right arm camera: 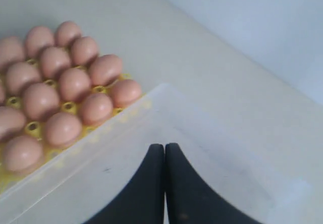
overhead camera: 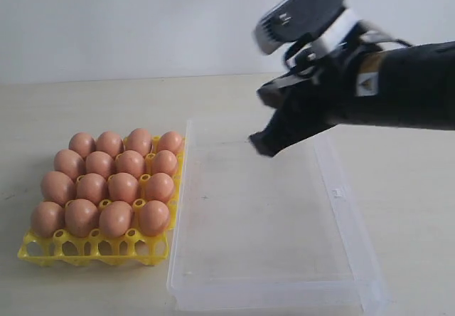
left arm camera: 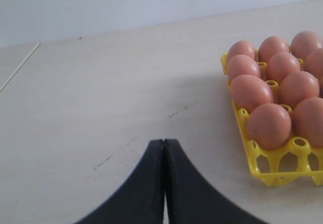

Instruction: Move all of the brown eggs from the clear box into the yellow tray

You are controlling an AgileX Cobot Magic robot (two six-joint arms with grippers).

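Sixteen brown eggs point(overhead camera: 106, 181) are seen, smooth, matte and reddish-brown, and each is seated blunt end up in its own cup of the yellow tray point(overhead camera: 92, 253), so that a full block of four rows of four is formed. The tray is a bright yellow plastic grid with open cups and small pegs showing between the eggs, and it is set flat on the pale counter point(overhead camera: 106, 102). The clear box point(overhead camera: 341, 195), a shallow transparent bin with a raised rim and larger than the tray, is placed just beside the tray, its long wall running along the tray's edge. The right claw point(right arm camera: 164, 153) is held in the air over the far part of the box, apart from its floor and walls; its two black fingers point(right arm camera: 151, 183) are pressed together along their whole length, and nothing is gripped between them. The left claw point(left arm camera: 164, 148) is likewise pressed together with nothing pinched, and it is pointed over bare counter near the tray; the counter is not touched.
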